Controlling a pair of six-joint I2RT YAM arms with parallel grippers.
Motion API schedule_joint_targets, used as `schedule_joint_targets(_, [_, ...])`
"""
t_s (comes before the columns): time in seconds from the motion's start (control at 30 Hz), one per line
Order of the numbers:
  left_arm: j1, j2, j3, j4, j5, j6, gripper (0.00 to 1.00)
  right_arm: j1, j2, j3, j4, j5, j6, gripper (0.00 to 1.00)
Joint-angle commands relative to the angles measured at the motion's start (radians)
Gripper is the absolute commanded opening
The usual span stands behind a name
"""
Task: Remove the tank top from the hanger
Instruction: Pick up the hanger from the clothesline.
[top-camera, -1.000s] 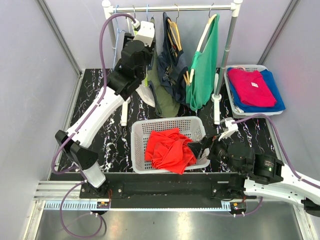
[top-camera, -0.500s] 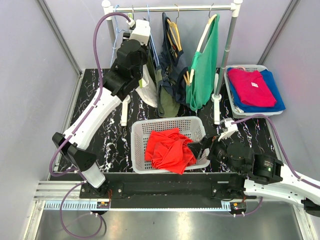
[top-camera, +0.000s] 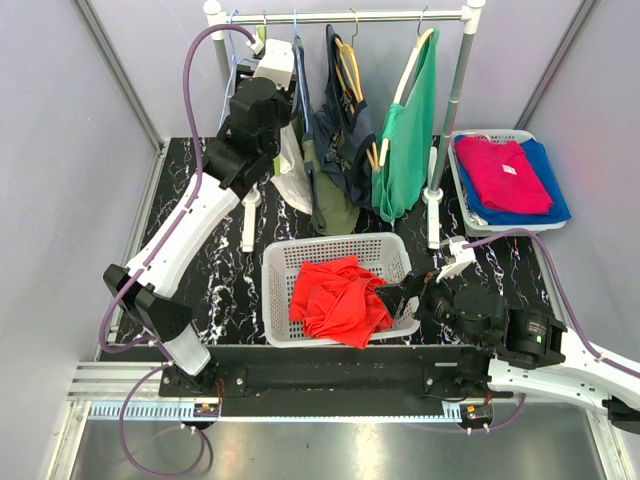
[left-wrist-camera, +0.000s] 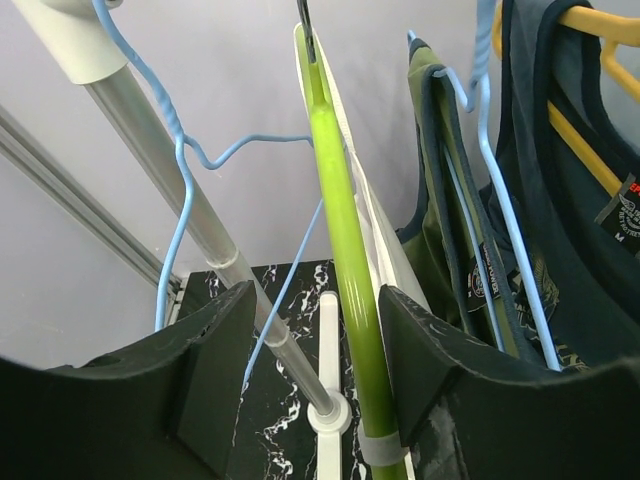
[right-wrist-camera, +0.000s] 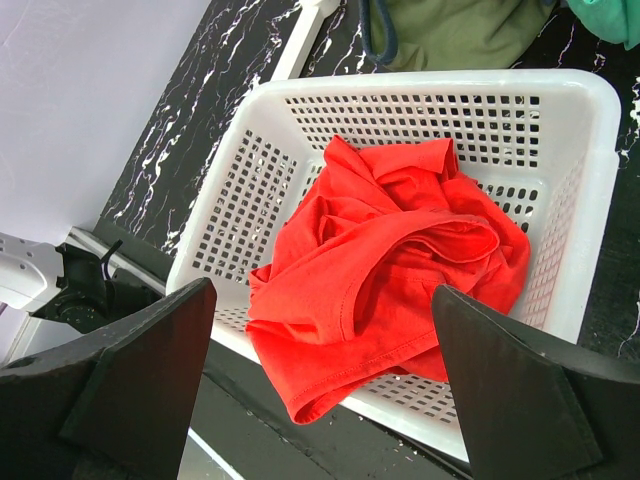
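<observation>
Black marble table (top-camera: 225, 270), with a clothes rail (top-camera: 350, 16) along its 12 o'clock edge. White basket (top-camera: 335, 245) at 6 o'clock holds a red shirt (top-camera: 335, 300). White tank top (top-camera: 292, 178) hangs at 11 o'clock on a green hanger (left-wrist-camera: 335, 200). Left gripper (left-wrist-camera: 315, 330) is up at the rail, jaws apart, straddling the hanger. Right gripper (right-wrist-camera: 322, 295) hovers over the basket at 5 o'clock, jaws wide, holding nothing.

You see a black tabletop (top-camera: 215, 260) veined white and a white basket (top-camera: 275, 262) holding an orange-red garment (top-camera: 335, 300). Behind the basket hang a lime-green hanger (left-wrist-camera: 340, 230) with a white top (left-wrist-camera: 378, 225), a pale-blue wire hanger (left-wrist-camera: 186, 200), a navy top (left-wrist-camera: 575, 210) and an olive top (left-wrist-camera: 438, 255).
</observation>
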Motion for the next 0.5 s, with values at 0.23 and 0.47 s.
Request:
schedule_joint_targets(0.23, [0.020, -0.009, 0.017, 0.002, 0.042, -0.035, 0.09, -0.006, 0.002, 0.013, 0.014, 0.023, 0.008, 0.99])
schedule_joint_targets(0.47, [0.023, -0.022, 0.076, 0.005, 0.049, -0.032, 0.00, -0.006, 0.002, 0.005, 0.014, 0.018, 0.012, 0.99])
